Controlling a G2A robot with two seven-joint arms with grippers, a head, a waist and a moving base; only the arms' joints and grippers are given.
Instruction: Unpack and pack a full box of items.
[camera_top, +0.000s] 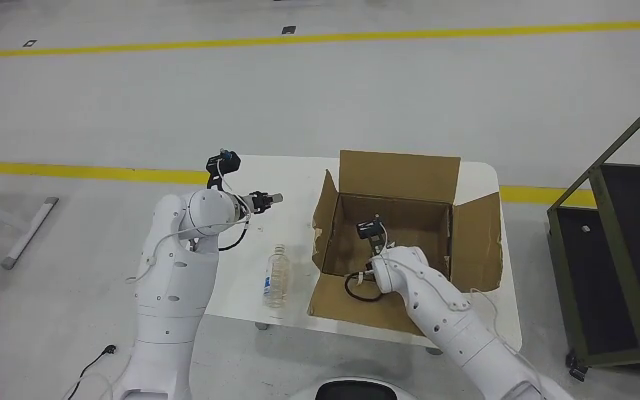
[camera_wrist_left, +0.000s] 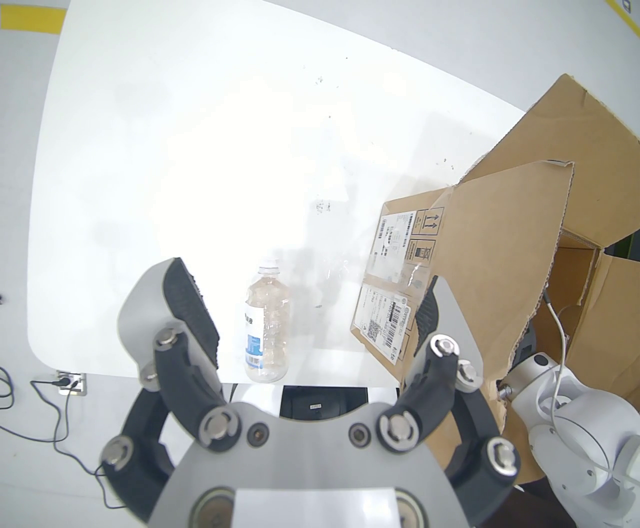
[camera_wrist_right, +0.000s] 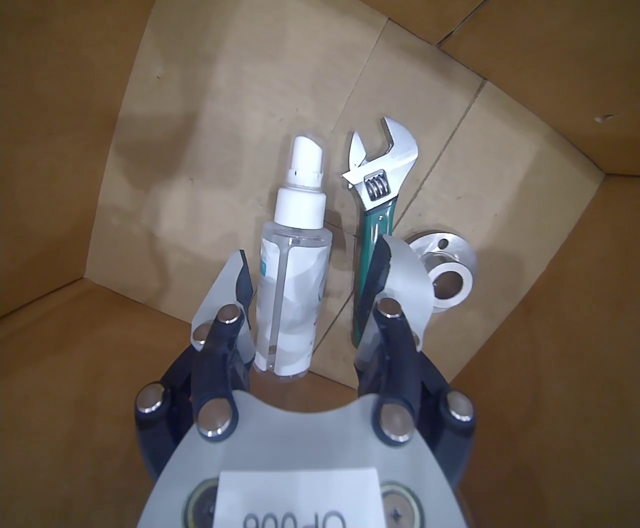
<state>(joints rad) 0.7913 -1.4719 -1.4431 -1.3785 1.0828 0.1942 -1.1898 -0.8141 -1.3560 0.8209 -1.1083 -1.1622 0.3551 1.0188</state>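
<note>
Top view gives me the white bench (camera_top: 290, 180) first, with the cardboard box (camera_top: 400, 175) standing on its right half, all four flaps folded outward and the top open. My right arm goes down into that box. In the right wrist view three things lie side by side on the brown floor of the box. The clear spray bottle (camera_wrist_right: 292, 280) with its white nozzle is nearest the middle. Just beside it lies the adjustable wrench (camera_wrist_right: 380, 185) with a green handle, its head pointing the same way as the nozzle. A round metal flange (camera_wrist_right: 450, 275) sits by the wrench handle; whether the two touch I cannot tell. My right pincer (camera_wrist_right: 312, 252) is parted, one finger on each side of the spray bottle's body, not closed on it.

Outside the box, a clear water bottle (camera_top: 276, 277) lies on its side on the bench, near the box's left wall and close to the front edge, cap pointing away from me. My left pincer (camera_wrist_left: 305, 280) hangs above the bench left of the box, spread wide and holding nothing
</note>
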